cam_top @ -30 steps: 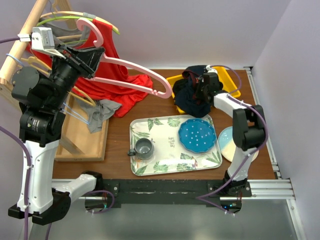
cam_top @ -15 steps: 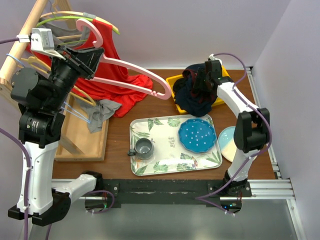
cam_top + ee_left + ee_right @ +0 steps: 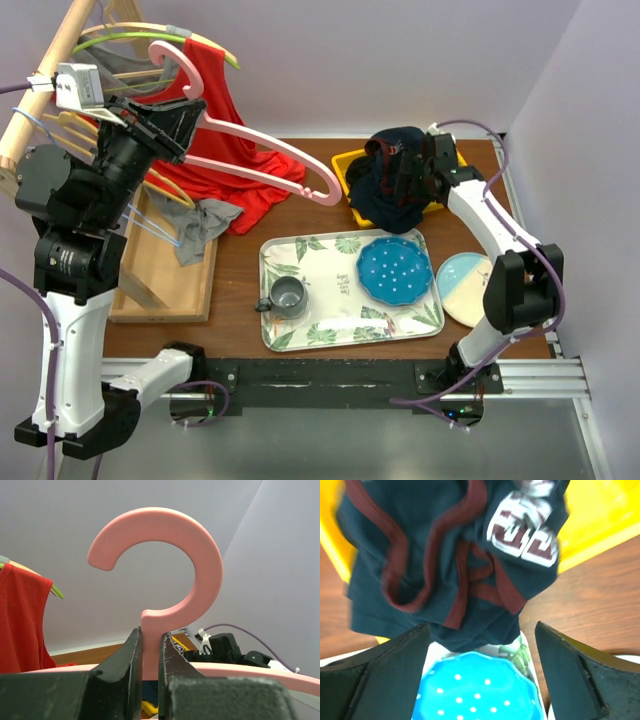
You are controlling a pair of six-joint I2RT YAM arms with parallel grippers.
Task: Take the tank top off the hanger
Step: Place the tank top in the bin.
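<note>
A bare pink hanger [image 3: 262,150] is held up over the table's left half. My left gripper [image 3: 188,118] is shut on its neck, just under the hook [image 3: 200,555]; in the left wrist view the gripper [image 3: 150,632] pinches that neck on both sides. The navy tank top [image 3: 385,185] with maroon trim lies crumpled in a yellow bin [image 3: 345,163] at the back right, off the hanger. My right gripper [image 3: 412,180] hovers beside it, open and holding nothing. In the right wrist view the gripper [image 3: 481,626] stands wide over the tank top [image 3: 445,545].
A leaf-print tray [image 3: 310,258] in front holds a blue dotted plate [image 3: 395,270] and a grey mug [image 3: 288,295]. A pale blue plate [image 3: 465,285] lies to its right. A red garment [image 3: 215,125] hangs on the wooden rack [image 3: 40,90] at left, above a grey cloth [image 3: 200,225].
My right gripper has opened, let go of the navy tank top and drawn back to the right. The left arm still holds the pink hanger at the same height.
</note>
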